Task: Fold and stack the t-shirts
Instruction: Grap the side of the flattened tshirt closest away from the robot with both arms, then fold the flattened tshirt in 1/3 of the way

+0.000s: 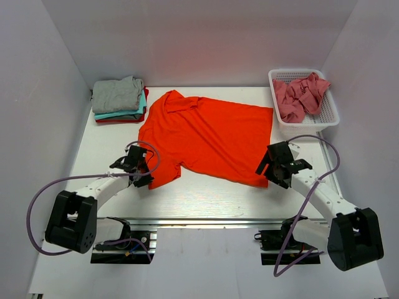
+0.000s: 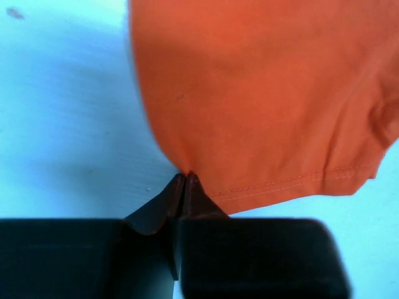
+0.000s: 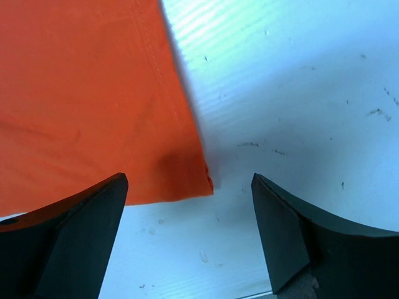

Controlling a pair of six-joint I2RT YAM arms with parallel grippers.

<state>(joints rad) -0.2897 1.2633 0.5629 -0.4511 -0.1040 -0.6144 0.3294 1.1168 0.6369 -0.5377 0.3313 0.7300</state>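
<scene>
The bright orange-red t-shirt lies spread flat mid-table. My left gripper is at its near-left sleeve. In the left wrist view the jaws are shut, and the gripper pinches the sleeve's corner at its tips. My right gripper is open at the shirt's near-right hem corner. In the right wrist view that corner lies on the table between the spread fingers of the gripper, untouched. A folded stack of t-shirts, grey over teal over red, sits at the back left.
A white mesh basket at the back right holds crumpled dusty pink t-shirts. White walls close in the table on the left, back and right. Bare table runs between the shirt and the arm bases.
</scene>
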